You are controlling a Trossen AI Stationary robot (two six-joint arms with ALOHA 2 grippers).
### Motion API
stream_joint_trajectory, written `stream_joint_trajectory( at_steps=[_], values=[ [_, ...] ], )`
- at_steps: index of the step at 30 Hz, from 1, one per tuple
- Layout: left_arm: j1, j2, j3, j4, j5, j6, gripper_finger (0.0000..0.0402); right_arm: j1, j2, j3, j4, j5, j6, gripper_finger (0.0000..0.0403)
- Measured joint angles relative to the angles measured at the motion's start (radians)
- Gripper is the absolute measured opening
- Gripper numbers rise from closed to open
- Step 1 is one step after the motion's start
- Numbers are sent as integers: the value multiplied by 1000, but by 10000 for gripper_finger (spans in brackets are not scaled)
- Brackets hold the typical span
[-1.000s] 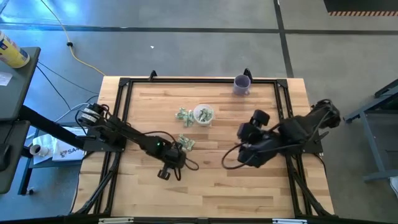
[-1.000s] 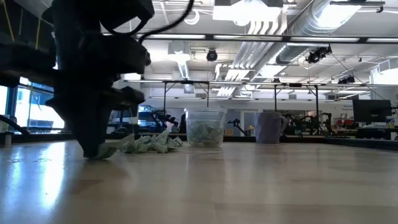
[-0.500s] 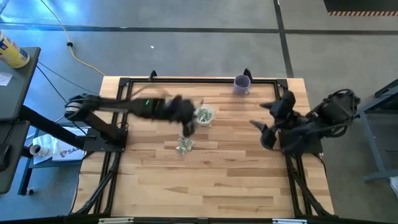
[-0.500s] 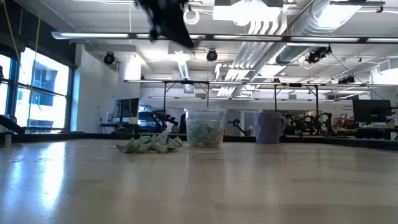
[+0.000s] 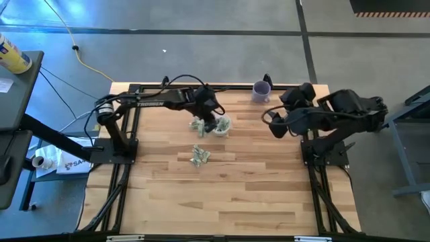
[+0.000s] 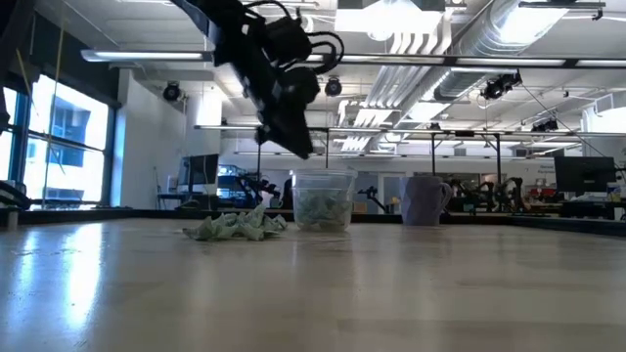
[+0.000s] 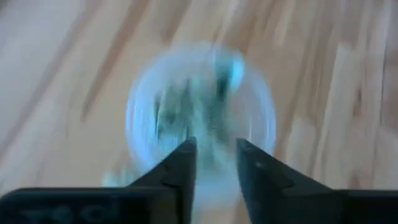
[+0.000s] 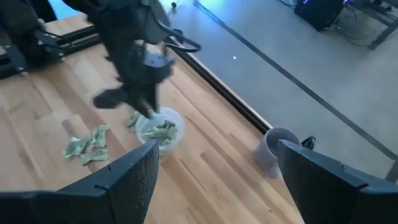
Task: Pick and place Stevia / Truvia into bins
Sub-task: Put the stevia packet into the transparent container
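Note:
The clear cup (image 5: pixel 222 127) stands on the table's far half with pale green packets inside (image 8: pixel 161 132). My left gripper (image 7: pixel 214 157) hangs just above its rim (image 6: pixel 296 149), fingers open and pointing steeply down; the blurred view shows nothing plainly between them. More packets lie flat on the wood: a small heap (image 5: pixel 199 156) nearer the front and a few (image 5: pixel 196 124) beside the cup's left. My right gripper (image 8: pixel 217 180) is raised at the right, wide open and holding nothing.
A purple cup (image 5: pixel 261 91) stands at the far edge, right of the clear cup. A black frame (image 5: pixel 134 94) runs around the tabletop. The near half of the wood (image 5: pixel 222 202) lies bare.
My left gripper has risen from the near packet heap and swung toward the far edge and to the right, ending over the clear cup. My right gripper has drawn back toward the far right and risen. The heap lies where it was.

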Motion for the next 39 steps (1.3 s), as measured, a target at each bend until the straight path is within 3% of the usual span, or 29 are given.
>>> stream_joint_trajectory(
  at_steps=[3,7,9,13,19,28,33,39],
  values=[
    [0,-56,54,-192,-27,31,184,-30,0,0,0,-7,-15,314],
    [12,-99,80,-454,-200,201,223,-65,1,0,0,-19,-52,314],
    [39,-98,56,-489,-224,282,233,-81,4,0,0,-25,-69,314],
    [111,-77,-36,-447,-171,360,240,-108,9,0,0,-47,-87,314],
    [204,-33,-109,-254,-60,303,241,-118,19,0,0,-74,-88,314],
    [196,108,-115,-219,-38,313,240,-118,19,0,0,-65,-81,314],
    [197,164,-108,-224,-83,305,197,-118,19,0,0,-59,-81,314],
    [199,169,-99,-223,-118,304,51,-118,19,0,0,-58,-81,314]
  ],
)
